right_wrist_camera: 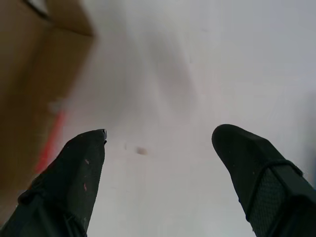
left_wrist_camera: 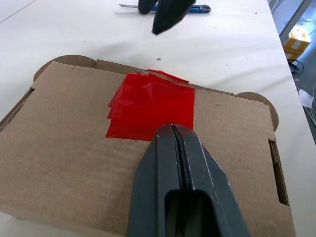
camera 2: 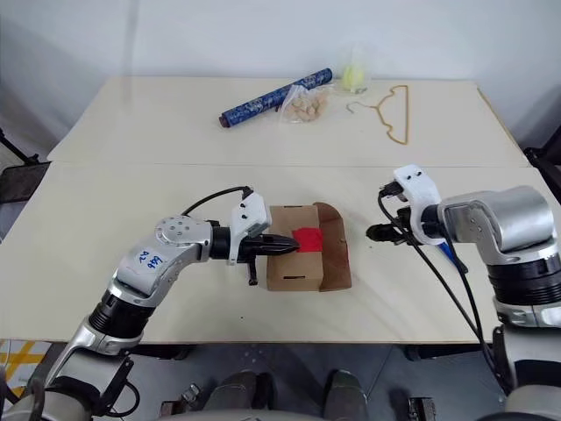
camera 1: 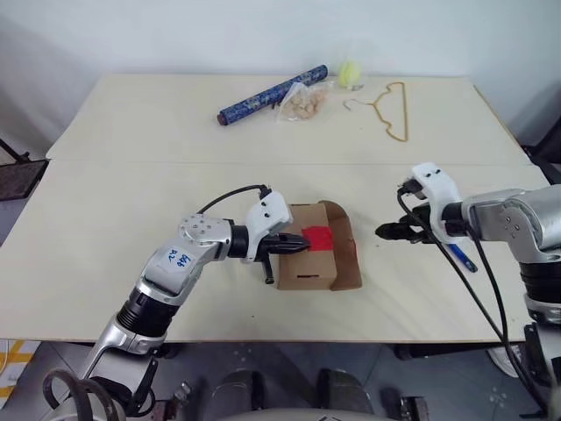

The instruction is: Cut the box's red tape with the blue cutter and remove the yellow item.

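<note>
Left gripper (camera 1: 302, 245) pinched shut, tips on the box (camera 1: 307, 259) by the red tape (camera 1: 317, 237); box looks light and flimsy, so pin it; right gripper (camera 1: 386, 231) open, empty; blue cutter (camera 1: 460, 256) at 3 o'clock, slim and slippery, grab mid-body.

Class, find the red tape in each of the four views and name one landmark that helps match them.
Left eye view: red tape on the box, centre.
Right eye view: tape on the box top, centre.
Left wrist view: tape at centre, just beyond the shut left gripper.
Right wrist view: a blurred red streak beside the box edge, likely the tape.
Shared landmark: the box.
</note>
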Motion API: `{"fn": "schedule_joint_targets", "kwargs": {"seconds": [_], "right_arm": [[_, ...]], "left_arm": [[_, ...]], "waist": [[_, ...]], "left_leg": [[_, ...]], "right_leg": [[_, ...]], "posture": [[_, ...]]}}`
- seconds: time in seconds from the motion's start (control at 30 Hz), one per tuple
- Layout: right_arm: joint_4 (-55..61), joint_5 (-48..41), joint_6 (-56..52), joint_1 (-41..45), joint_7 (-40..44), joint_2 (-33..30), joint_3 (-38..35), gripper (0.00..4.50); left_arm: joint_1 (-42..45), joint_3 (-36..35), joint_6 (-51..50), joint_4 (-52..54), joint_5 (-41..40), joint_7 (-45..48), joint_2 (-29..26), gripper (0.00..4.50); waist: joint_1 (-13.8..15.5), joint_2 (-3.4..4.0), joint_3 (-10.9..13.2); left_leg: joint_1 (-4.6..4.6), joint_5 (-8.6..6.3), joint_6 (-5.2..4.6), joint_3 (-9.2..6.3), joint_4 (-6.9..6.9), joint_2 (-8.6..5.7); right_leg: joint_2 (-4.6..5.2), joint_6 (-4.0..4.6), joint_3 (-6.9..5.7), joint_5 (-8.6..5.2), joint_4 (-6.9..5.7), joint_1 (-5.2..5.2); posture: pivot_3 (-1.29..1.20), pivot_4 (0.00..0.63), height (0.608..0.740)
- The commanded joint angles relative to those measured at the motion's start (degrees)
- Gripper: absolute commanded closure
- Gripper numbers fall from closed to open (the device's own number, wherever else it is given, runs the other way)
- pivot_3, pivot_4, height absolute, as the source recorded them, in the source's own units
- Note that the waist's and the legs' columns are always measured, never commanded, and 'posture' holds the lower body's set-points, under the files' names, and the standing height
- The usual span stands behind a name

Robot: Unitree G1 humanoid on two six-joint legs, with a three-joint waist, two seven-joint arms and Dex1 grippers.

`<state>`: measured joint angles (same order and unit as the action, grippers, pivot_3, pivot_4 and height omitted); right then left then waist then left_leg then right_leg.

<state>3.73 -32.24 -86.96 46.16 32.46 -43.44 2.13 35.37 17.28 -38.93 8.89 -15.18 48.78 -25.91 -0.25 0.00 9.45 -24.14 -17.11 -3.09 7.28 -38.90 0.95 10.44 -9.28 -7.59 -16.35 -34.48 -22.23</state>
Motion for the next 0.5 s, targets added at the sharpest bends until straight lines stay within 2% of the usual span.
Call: {"fn": "schedule_joint_targets", "kwargs": {"seconds": [0.03,0.23,0.5], "right_arm": [[-4.69,-3.64,-5.05,2.06,0.79,3.46,-6.10,0.67],[-17.73,-10.00,-5.54,3.68,1.83,6.03,-8.43,0.67],[-21.04,-11.99,-5.54,2.78,4.34,6.07,-5.49,0.67]], "left_arm": [[-2.32,2.00,-2.53,-1.06,1.40,0.05,-1.46,4.50],[-2.86,1.87,-2.98,0.10,1.04,0.27,-2.07,4.50],[-2.66,1.45,-3.33,0.46,0.93,0.00,-2.34,4.50]], "waist": [[0.06,0.01,0.01],[0.05,0.05,0.03],[0.02,0.11,0.07]], "left_leg": [[0.00,0.00,0.00,-0.01,0.00,0.00],[-0.03,0.00,0.00,-0.02,0.04,-0.04],[-0.03,0.00,0.00,0.07,0.08,-0.03]], "right_leg": [[0.00,0.00,-0.01,0.00,-0.03,-0.01],[0.00,0.00,-0.03,0.00,-0.04,-0.04],[-0.02,0.00,0.01,0.00,-0.07,-0.11]], "posture": [[0.00,0.150,0.740],[0.00,0.150,0.740],[0.00,0.150,0.740]]}}
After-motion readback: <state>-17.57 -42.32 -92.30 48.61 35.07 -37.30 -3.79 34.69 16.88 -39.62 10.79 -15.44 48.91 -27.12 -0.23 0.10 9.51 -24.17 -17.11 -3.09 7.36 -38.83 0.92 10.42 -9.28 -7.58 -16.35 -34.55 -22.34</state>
